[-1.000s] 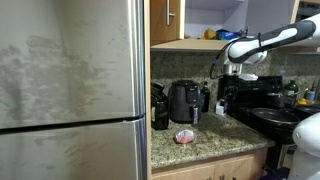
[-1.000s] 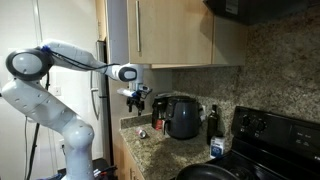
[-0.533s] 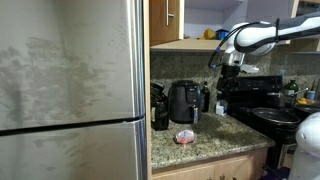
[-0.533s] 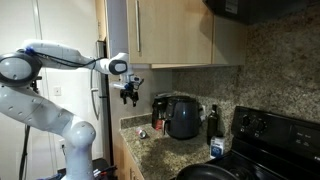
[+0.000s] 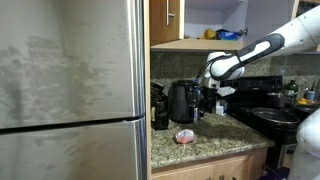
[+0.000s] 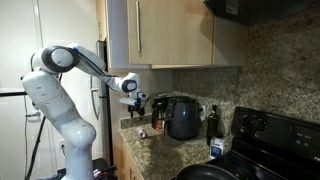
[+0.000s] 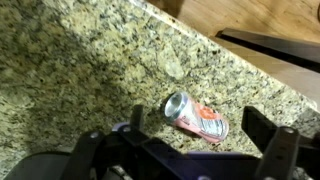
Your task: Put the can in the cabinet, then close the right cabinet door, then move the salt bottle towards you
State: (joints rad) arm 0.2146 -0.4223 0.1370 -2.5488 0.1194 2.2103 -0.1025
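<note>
The can (image 7: 197,117) is pinkish-red and white and lies on its side on the granite counter (image 7: 70,60). It also shows in both exterior views (image 5: 185,136) (image 6: 142,132). My gripper (image 7: 200,138) is open and empty and hovers above the can, one finger on each side of it in the wrist view. It also shows in both exterior views (image 5: 211,97) (image 6: 137,103). The wooden cabinet (image 5: 165,20) is above, with its pale interior (image 5: 215,15) exposed. A door panel with a silver handle (image 6: 170,30) shows in an exterior view. The white salt bottle (image 6: 217,148) stands by the stove.
A steel fridge (image 5: 70,90) fills the left. Black appliances (image 5: 183,100) (image 6: 182,117) stand at the back of the counter. A dark bottle (image 6: 212,120) and the black stove (image 6: 270,135) with a pan are to the right. Yellow and blue items (image 5: 218,34) sit in the cabinet.
The arm has come down from cabinet height towards the counter, and the gripper now hangs lower, over the can. The can has not moved.
</note>
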